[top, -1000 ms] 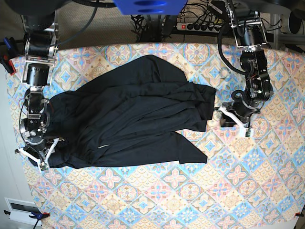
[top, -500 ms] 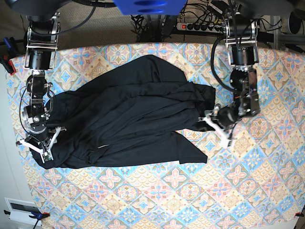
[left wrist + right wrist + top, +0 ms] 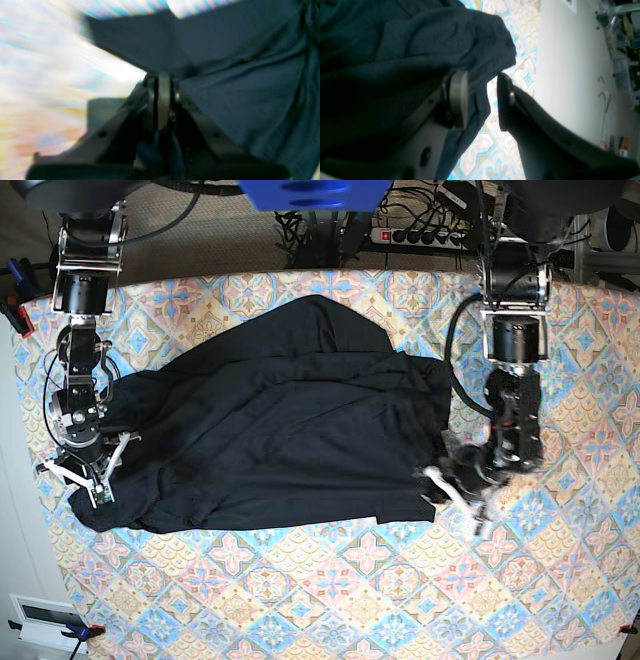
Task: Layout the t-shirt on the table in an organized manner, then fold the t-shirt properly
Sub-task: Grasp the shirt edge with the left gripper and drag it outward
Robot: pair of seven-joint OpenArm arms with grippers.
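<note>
- The t-shirt (image 3: 270, 435) lies crumpled across the middle of the table (image 3: 520, 580), a black mass with overlapping folds, reaching from the left edge region to right of centre.
- Its far part rises to a rounded hump near the table's far edge; its near hem runs roughly straight along the near side.
- The left gripper (image 3: 447, 483) sits at the right near corner of the garment in the base view, blurred there.
- In the left wrist view the left gripper (image 3: 160, 82) has its fingers (image 3: 163, 100) pressed together, with dark fabric (image 3: 225, 75) meeting their tips; a fold of the cloth fans out from that pinch point, so it is clamped on the t-shirt's edge.
- The patterned table surface (image 3: 50, 62) beside it is streaked and washed out in that view.
- The right gripper (image 3: 85, 475) is at the garment's left end in the base view, over the cloth's left near corner.
- In the right wrist view the right gripper (image 3: 480, 100) stands parted, a clear gap between its two pads (image 3: 458, 100).
- The t-shirt (image 3: 420, 50) lies below and behind the left pad; the other pad is apart from the cloth, so nothing is clamped.
- The tiled tablecloth (image 3: 480, 150) shows through below that gap.
</note>
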